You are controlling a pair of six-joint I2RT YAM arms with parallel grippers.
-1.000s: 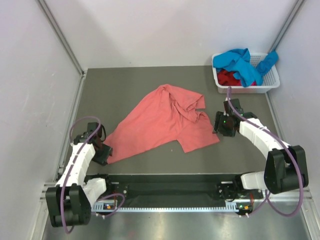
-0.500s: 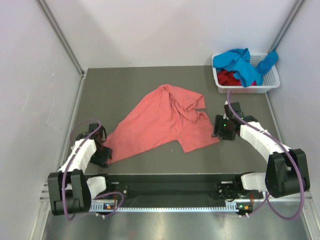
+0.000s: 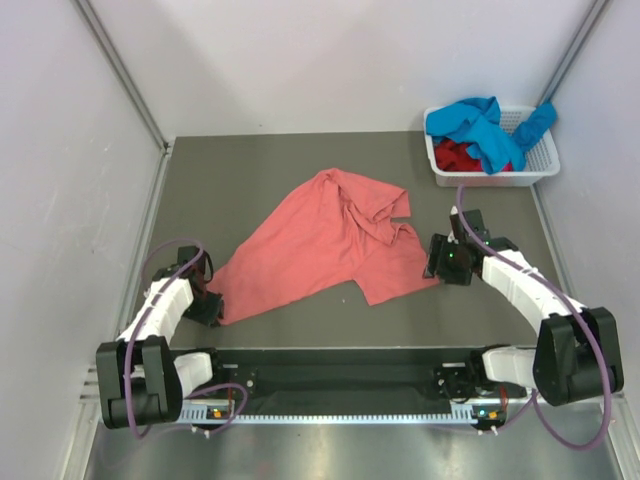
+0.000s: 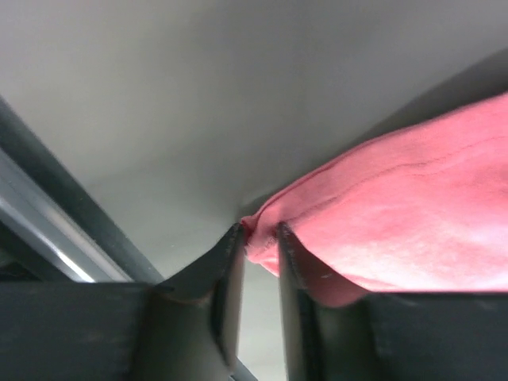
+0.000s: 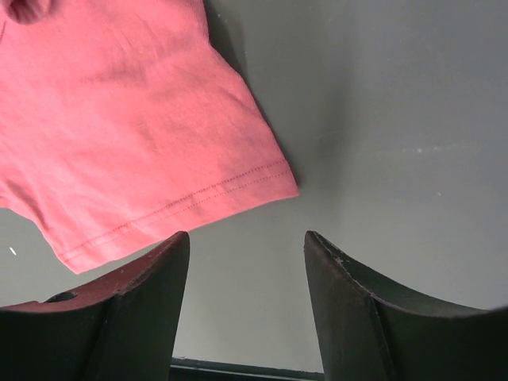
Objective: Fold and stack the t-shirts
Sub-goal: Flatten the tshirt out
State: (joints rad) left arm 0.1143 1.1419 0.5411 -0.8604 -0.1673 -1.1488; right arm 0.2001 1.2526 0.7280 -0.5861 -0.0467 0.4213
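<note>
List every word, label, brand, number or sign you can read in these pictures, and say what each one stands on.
No text can be read in any view.
The salmon-pink t-shirt, blue t-shirt, dark red t-shirt and white basket show no print or label.
The small coloured marks on the rail by the arm bases are too small to read.

**Non-Task Items in the Work Cell**

A dark grey table surface forms the cell floor. A white slotted plastic basket stands on it in the 1 o'clock corner, near the right wall. White wall panels enclose the table at 9, 12 and 3 o'clock. Metal corner posts rise at 11 and 1 o'clock. A steel ledge runs along 6 o'clock.
</note>
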